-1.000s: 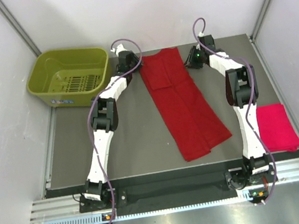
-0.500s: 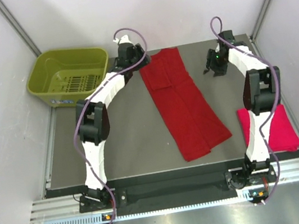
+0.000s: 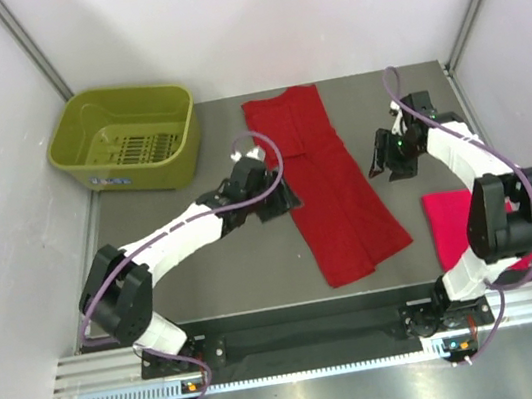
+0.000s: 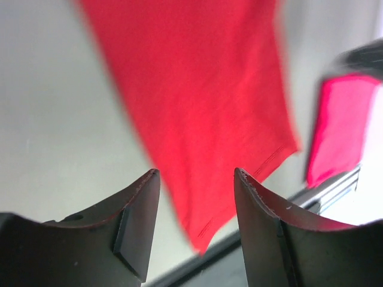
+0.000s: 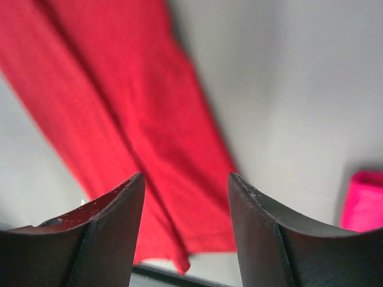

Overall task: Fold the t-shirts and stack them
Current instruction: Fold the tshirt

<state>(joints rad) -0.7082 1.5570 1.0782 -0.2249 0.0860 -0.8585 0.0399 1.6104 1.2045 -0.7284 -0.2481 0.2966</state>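
The deep red t-shirt [image 3: 324, 182] lies folded into a long strip down the middle of the table, from the far edge toward the near edge. It also shows in the left wrist view [image 4: 197, 101] and in the right wrist view [image 5: 125, 113]. The pinkish red t-shirt [image 3: 457, 220] lies folded at the near right, partly hidden by the right arm; it shows in the left wrist view [image 4: 341, 125] and in the right wrist view [image 5: 364, 200]. My left gripper [image 3: 284, 197] is open and empty at the strip's left edge. My right gripper [image 3: 382, 163] is open and empty, right of the strip.
An olive-green plastic basket [image 3: 125, 138] stands empty at the far left corner. White walls enclose the table on three sides. A metal rail [image 3: 318, 338] runs along the near edge.
Both grippers have come from the far end of the red strip toward the middle. The left arm has swung low across the table. The shirt's far end now lies uncovered.
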